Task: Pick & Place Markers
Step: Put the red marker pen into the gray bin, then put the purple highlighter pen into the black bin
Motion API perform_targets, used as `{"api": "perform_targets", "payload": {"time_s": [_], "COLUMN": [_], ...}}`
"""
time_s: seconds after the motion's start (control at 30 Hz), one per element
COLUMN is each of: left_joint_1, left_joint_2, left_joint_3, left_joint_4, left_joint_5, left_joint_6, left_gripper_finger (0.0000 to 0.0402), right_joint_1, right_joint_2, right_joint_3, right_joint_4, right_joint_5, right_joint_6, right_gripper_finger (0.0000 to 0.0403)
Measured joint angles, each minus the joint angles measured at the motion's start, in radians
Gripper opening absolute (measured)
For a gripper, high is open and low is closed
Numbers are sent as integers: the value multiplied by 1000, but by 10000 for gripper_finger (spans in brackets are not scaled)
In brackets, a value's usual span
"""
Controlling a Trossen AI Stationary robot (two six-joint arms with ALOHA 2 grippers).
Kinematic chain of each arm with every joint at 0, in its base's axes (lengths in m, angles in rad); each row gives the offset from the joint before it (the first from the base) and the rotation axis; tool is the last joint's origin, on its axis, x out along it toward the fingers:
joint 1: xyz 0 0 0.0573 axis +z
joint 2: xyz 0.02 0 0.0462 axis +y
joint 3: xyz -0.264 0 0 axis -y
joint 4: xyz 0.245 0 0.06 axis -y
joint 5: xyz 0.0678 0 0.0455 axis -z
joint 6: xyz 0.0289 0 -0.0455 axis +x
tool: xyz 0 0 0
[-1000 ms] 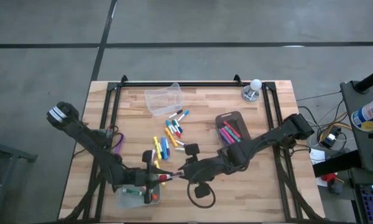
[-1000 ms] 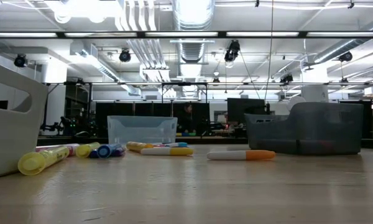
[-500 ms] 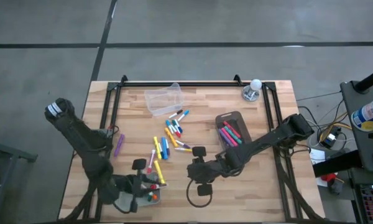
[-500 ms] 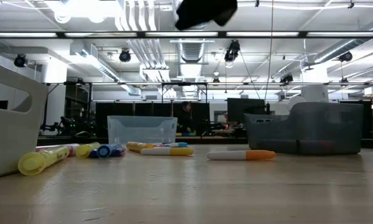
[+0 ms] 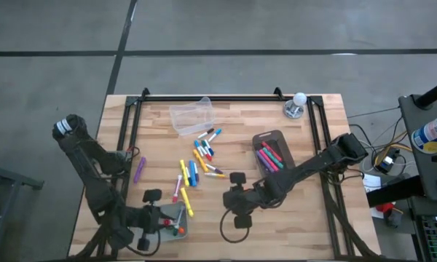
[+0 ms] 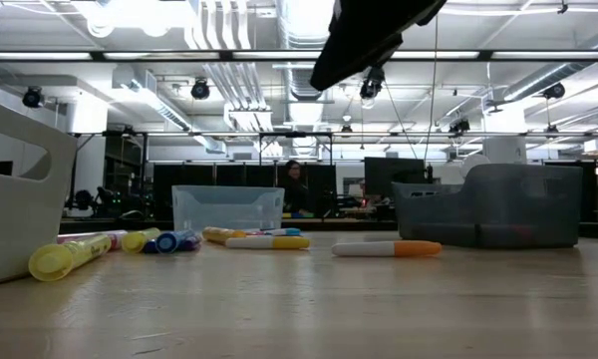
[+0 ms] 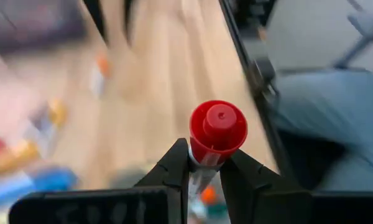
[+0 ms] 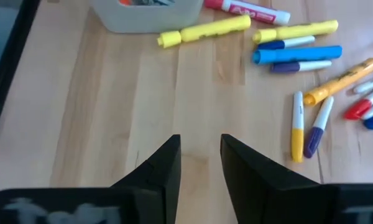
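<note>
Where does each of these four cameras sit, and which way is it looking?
High: overhead, straight down on table, both arms.
Low: table height, level across markers into the room; an arm overhead.
Left wrist: on left arm; left gripper pinches red marker.
Right wrist: on right arm, down at wood; right gripper empty.
Shared: the yellow marker shows high and right wrist.

Loose markers (image 5: 197, 164) lie at the centre of the counter (image 5: 313, 218). Behind them stands an empty bin (image 5: 190, 116); to their right, a bin (image 5: 271, 153) holding markers. At the front left, a third bin (image 5: 176, 222) sits beneath the left claw (image 5: 162, 220). The right claw (image 5: 230, 199) hangs front-centre.
</note>
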Motion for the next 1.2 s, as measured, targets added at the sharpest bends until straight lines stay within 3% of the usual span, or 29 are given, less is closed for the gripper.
{"api": "perform_targets", "payload": {"time_s": [0.07,0.13,0.3,0.43,0.63,0.93,1.07,1.2], "left_joint_1": [0,-1,1,0,0,-6,-10,-9], "left_joint_2": [0,1,9,11,11,12,12,10], "left_joint_3": [0,-7,-11,-12,-13,-14,-15,-15], "left_joint_4": [-41,-70,-170,-183,-181,-196,-196,-198], "left_joint_5": [119,173,178,184,199,188,217,211], "left_joint_6": [-101,-168,-297,-318,-386,-465,-463,-335], "left_gripper_finger": [62,62,63,63,67,132,158,164], "right_joint_1": [0,0,0,0,-8,-88,-137,-198], "right_joint_2": [0,0,0,0,0,0,0,-1], "right_joint_3": [-1,-2,-2,-2,-35,-50,-50,-48], "right_joint_4": [-3,-5,-4,-2,84,127,126,128], "right_joint_5": [1,1,1,2,66,109,109,109], "right_joint_6": [4,4,4,-11,-192,-357,-444,-511], "right_gripper_finger": [102,100,93,87,78,85,90,88]}}
